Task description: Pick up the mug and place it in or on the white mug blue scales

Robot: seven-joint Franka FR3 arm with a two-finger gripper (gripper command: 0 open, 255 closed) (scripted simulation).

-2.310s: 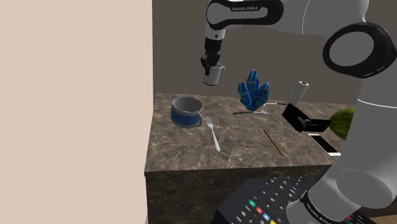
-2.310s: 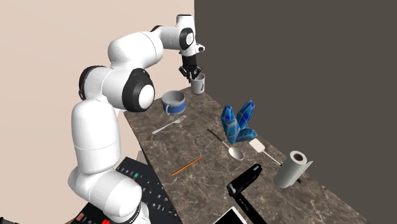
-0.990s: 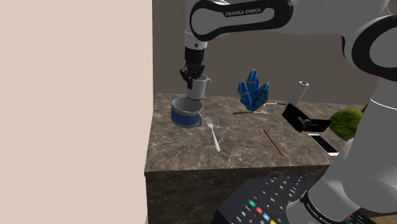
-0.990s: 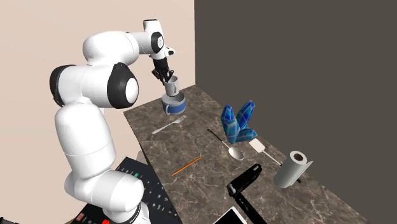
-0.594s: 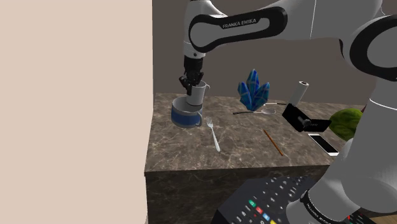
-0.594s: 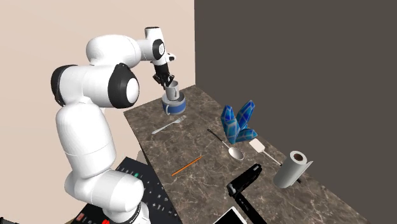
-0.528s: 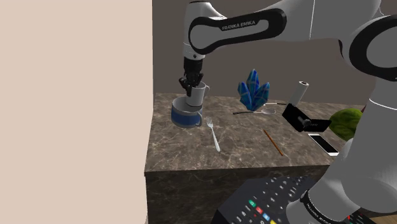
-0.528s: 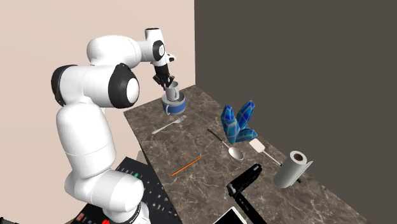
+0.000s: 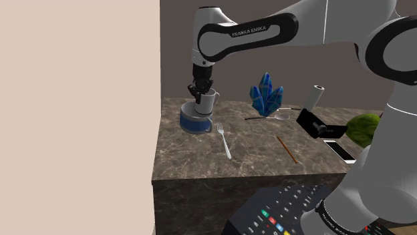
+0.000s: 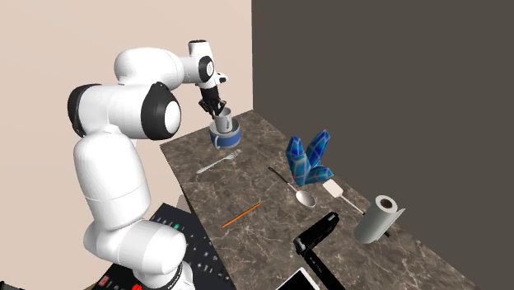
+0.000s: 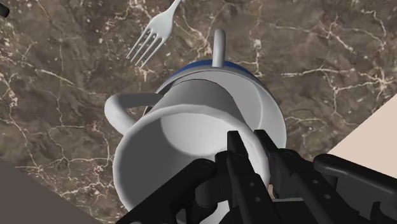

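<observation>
A small white mug [image 9: 207, 102] hangs from my gripper [image 9: 200, 89], which is shut on its rim. In the wrist view one finger is inside the white mug [image 11: 184, 146] and one outside, the gripper [image 11: 249, 150] clasping the wall opposite the handle. Directly beneath stands the wider mug [image 9: 195, 122], blue outside and pale inside, at the far left of the counter in the shoulder view. The white mug [image 10: 222, 120] is tilted, and its base is level with the blue mug's [image 10: 225, 137] rim. I cannot tell if they touch. The blue rim [image 11: 210, 64] shows behind the held mug.
A fork [image 9: 224, 141] lies beside the blue mug. Further along the marble counter [image 9: 200, 160] are blue crystals [image 9: 266, 95], a spoon [image 10: 297, 189], a pencil [image 9: 287, 149], a paper roll [image 9: 314, 97], a black device [image 9: 319, 125] and a phone [image 9: 341, 151]. A beige wall [image 9: 80, 113] borders the counter.
The gripper has carried the white mug down and slightly toward the wall, from above the blue mug to its rim. Nothing else on the counter has moved.
</observation>
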